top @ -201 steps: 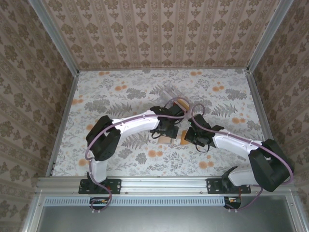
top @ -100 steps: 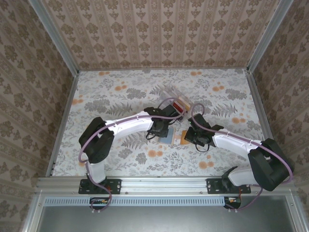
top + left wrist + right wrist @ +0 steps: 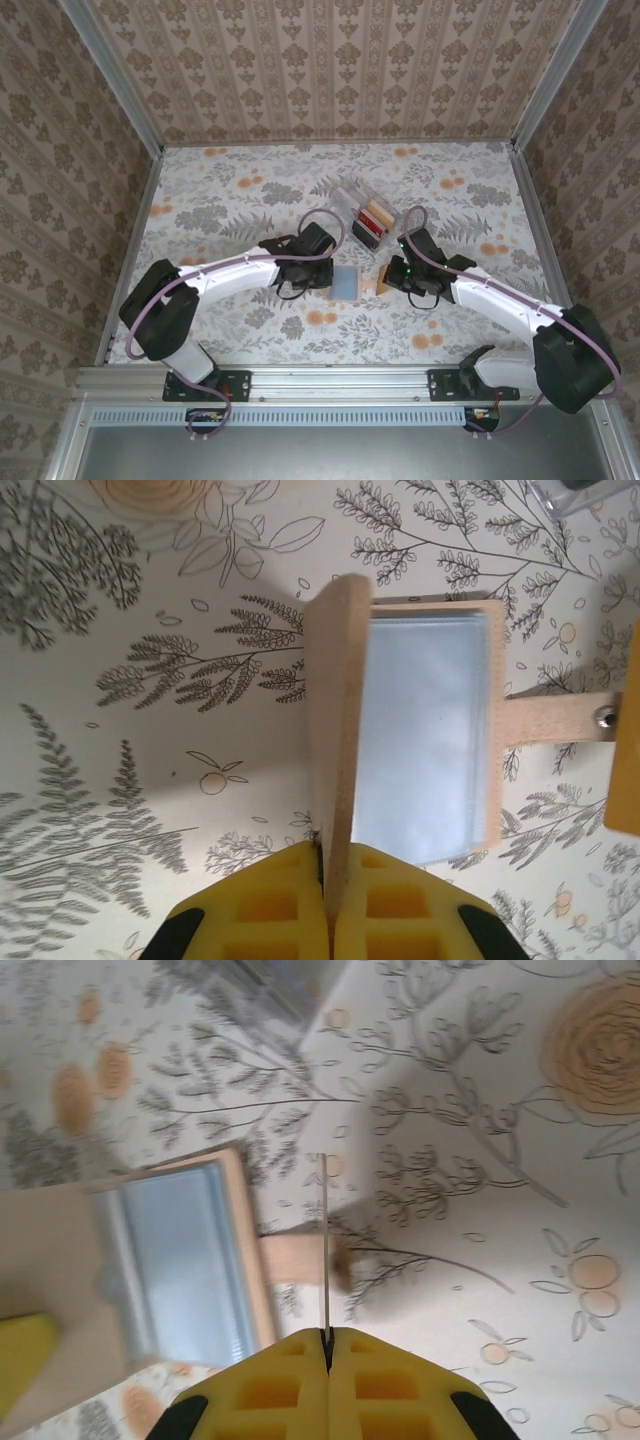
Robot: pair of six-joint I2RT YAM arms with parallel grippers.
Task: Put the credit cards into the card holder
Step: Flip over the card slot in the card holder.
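The right claw [image 3: 326, 1335] pinches an orange card [image 3: 626, 730] by one edge near the tabletop's middle; the left claw [image 3: 328, 865] clamps the wallet flap [image 3: 335, 710]. So thin a grip could let it twist, missing the open wallet.

Traffic is thick at mid-table: we see the open wallet [image 3: 346, 281] lying flat between the left gripper [image 3: 328, 275], clamped on its raised flap [image 3: 335, 730], and the right gripper [image 3: 390, 280], which pinches an orange card [image 3: 624, 730] on edge just beside the wallet's strap [image 3: 555, 717]. Just beyond them stands the clear box, its near side hemmed in by both arms. We find bare table [image 3: 220, 210] on the far left, along the back wall and out to the right.
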